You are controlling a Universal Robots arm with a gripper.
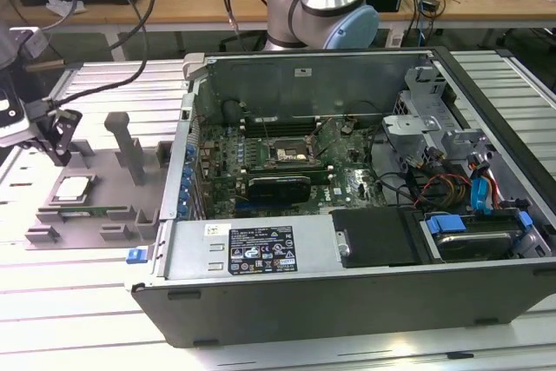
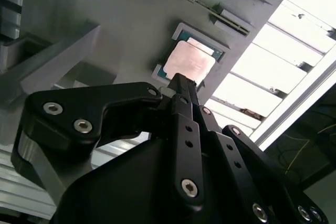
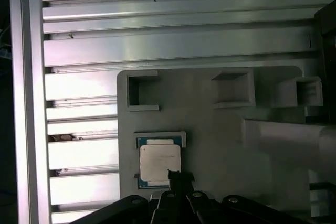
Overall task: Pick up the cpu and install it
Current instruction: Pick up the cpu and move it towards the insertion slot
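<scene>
The cpu (image 1: 73, 188) is a small silver square lying flat in a shallow pocket of the grey fixture plate (image 1: 109, 182), on the exterior view's left. My gripper (image 1: 59, 141) hangs just above and behind it, apart from it, fingers shut with nothing between them. In the second wrist view the black fingertips (image 2: 181, 80) meet at the edge of the cpu (image 2: 190, 61). The first wrist view has the gripper (image 3: 176, 174) overlapping the cpu (image 3: 157, 162) at one edge. The motherboard socket (image 1: 291, 156) lies inside the open computer case (image 1: 261, 249).
Grey upright blocks (image 1: 126, 141) stand on the fixture plate beside the cpu. The case wall (image 1: 178, 180) rises between the fixture and the motherboard. A graphics card (image 1: 278, 187), cables (image 1: 434, 184) and drive bays (image 1: 473, 232) crowd the case. Ribbed aluminium table (image 1: 78, 301) lies around.
</scene>
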